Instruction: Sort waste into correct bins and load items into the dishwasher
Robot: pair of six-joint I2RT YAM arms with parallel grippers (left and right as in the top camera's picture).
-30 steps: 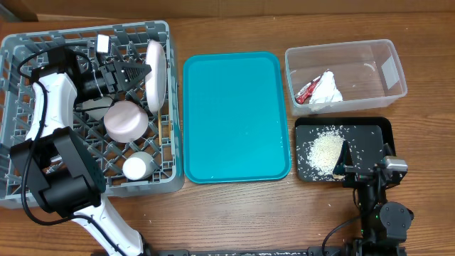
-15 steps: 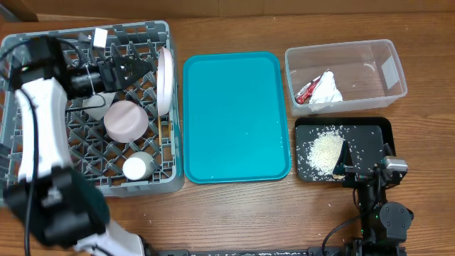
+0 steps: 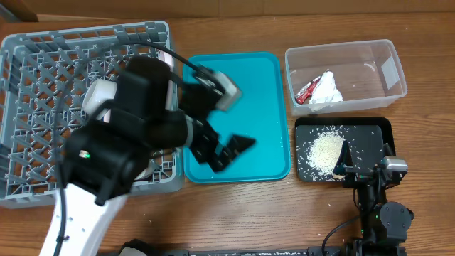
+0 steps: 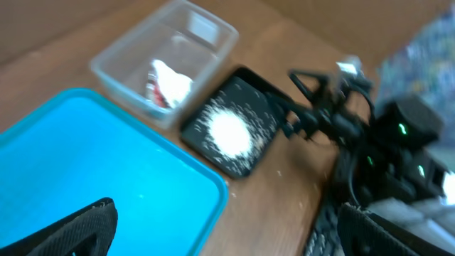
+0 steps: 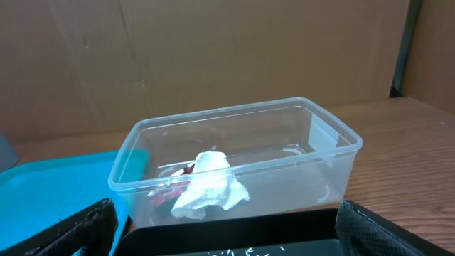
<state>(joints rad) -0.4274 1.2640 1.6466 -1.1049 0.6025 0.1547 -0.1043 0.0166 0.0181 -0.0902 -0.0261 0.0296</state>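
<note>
My left gripper (image 3: 233,153) hangs open and empty, high over the teal tray (image 3: 263,92); its arm covers the right half of the grey dish rack (image 3: 43,78) and hides the items in it. The clear tub (image 3: 362,60) holds the red wrapper (image 3: 306,92) and the white tissue (image 3: 328,88). Rice (image 3: 324,151) lies heaped in the black tray (image 3: 370,131). My right gripper (image 3: 366,161) stands open at that tray's front edge, empty. The right wrist view shows the tub (image 5: 284,142), tissue (image 5: 210,186) and wrapper (image 5: 170,193) just ahead. The left wrist view shows tub (image 4: 135,50) and rice (image 4: 230,132).
The teal tray (image 4: 85,163) lies between rack and bins, bare. Wooden table (image 3: 234,206) surrounds everything. The right arm's base (image 3: 384,213) sits at the front edge, right of centre. A cardboard wall (image 5: 213,50) backs the table.
The left gripper opened and left the white plate standing in the rack, then rose and swung right over the teal tray. The right arm has not moved.
</note>
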